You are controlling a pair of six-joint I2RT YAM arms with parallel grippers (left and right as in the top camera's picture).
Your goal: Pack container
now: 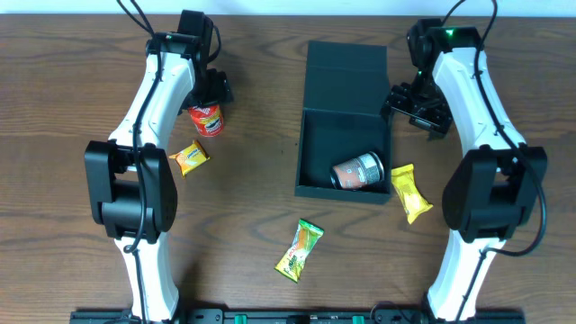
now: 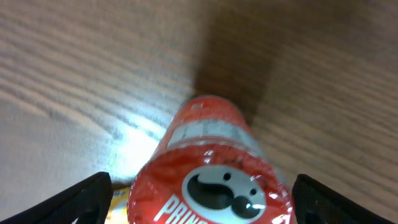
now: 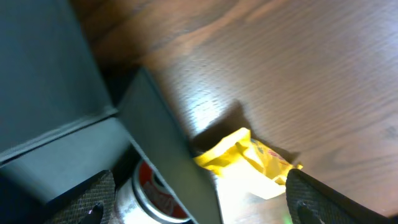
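Observation:
The dark teal container (image 1: pixel 340 192) stands open mid-table, its lid (image 1: pixel 346 67) lying flat behind it. A grey Pringles can (image 1: pixel 358 171) lies inside at the front right. A red Pringles can (image 1: pixel 207 118) stands at the left. My left gripper (image 1: pixel 212 97) is open with a finger on each side of the red can (image 2: pixel 211 155), not touching it. My right gripper (image 1: pixel 418 106) is open and empty above the container's right wall (image 3: pixel 168 143). In the right wrist view a yellow packet (image 3: pixel 249 155) lies outside the wall and the grey can (image 3: pixel 149 193) inside it.
The yellow packet (image 1: pixel 409 192) lies on the table just right of the container. An orange-yellow packet (image 1: pixel 189 157) lies below the red can. A green and orange packet (image 1: pixel 300 249) lies in front of the container.

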